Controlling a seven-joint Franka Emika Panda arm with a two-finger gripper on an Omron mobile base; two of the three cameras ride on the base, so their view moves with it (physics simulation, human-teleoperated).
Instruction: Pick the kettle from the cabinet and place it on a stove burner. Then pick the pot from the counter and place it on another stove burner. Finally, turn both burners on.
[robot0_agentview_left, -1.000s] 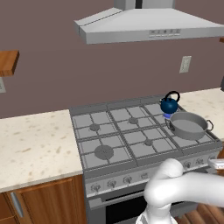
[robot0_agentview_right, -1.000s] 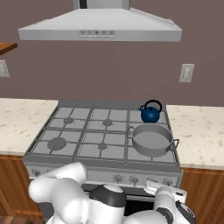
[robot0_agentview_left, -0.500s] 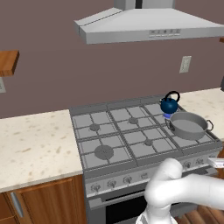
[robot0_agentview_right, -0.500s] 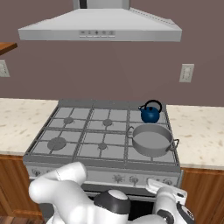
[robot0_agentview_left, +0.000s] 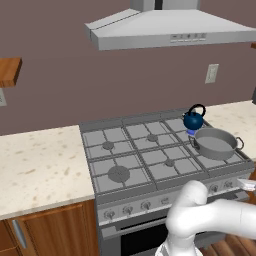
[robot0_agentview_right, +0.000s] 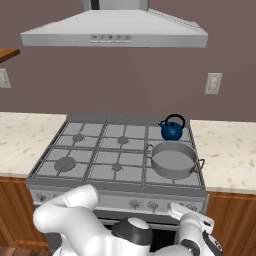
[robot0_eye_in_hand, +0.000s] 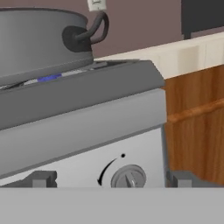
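Arm low in front of the stove

Left view: the arm bends down by the stove (robot0_agentview_left: 165, 165); the kettle (robot0_agentview_left: 193, 120) sits just behind the pot (robot0_agentview_left: 216, 144).
Right view: both sit on the right burners.
Hand view: the gripper (robot0_eye_in_hand: 111, 180) is wide open, a knob (robot0_eye_in_hand: 128, 176) between its tips.

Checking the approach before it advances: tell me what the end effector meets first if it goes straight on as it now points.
Most likely the round grey knob on the stove's front panel, centred between the open fingertips; depth is unclear.
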